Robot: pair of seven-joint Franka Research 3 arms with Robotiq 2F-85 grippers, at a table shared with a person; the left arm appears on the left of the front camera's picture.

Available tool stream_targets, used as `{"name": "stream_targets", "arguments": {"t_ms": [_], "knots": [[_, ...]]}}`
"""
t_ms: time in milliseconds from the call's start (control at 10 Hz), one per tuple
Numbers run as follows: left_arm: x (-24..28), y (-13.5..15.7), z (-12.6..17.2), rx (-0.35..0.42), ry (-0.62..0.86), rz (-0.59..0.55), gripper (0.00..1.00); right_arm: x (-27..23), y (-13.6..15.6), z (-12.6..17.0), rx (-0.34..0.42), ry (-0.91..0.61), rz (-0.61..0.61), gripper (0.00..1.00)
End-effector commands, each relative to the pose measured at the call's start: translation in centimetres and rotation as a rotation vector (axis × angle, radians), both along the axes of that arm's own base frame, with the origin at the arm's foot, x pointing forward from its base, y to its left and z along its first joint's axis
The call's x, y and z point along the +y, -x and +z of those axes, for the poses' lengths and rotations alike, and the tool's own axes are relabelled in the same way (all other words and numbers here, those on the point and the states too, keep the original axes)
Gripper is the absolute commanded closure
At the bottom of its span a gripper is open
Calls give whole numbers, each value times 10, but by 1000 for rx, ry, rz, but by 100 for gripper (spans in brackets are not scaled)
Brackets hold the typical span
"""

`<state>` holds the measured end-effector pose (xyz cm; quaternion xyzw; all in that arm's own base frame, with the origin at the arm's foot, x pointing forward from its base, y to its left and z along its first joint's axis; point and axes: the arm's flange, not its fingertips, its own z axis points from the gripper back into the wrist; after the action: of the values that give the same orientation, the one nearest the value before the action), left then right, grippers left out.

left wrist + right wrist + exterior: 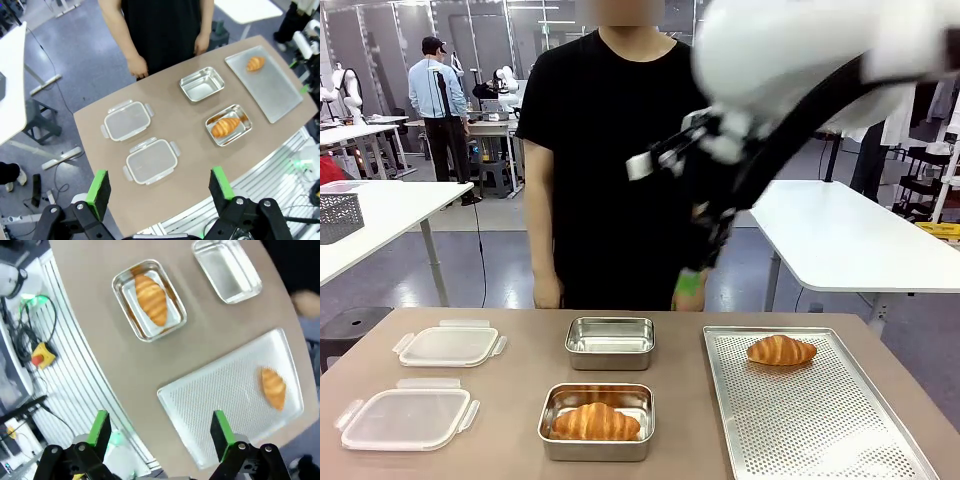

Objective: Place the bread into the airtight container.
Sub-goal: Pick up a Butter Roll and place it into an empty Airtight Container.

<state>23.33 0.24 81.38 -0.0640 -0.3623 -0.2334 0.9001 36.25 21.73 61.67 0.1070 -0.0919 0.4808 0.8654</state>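
Observation:
One croissant lies at the far end of the perforated metal tray on the right. A second croissant rests inside the near steel container. The far steel container is empty. My right arm hangs high over the table, blurred. Its gripper is open, looking down on the tray and both containers, with nothing between the fingers. My left gripper is open too, high above the table's near edge, holding nothing.
Two clear plastic lids lie on the table's left side. A person in a black shirt stands at the far edge with hands hanging near the table. White tables stand behind.

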Motion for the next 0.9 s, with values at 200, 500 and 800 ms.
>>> {"name": "stream_targets", "arguments": {"t_ms": [200, 500, 800], "knots": [[0, 1, 1, -4, -5, -8, 0, -94, 55, 20, -113, -109, -436, 0], [0, 1, 1, -4, -5, -8, 0, -143, 53, -12, -161, -170, -571, 0], [0, 1, 1, -4, -5, -8, 0, -147, -34, -90, -179, -158, -366, 0]]}}
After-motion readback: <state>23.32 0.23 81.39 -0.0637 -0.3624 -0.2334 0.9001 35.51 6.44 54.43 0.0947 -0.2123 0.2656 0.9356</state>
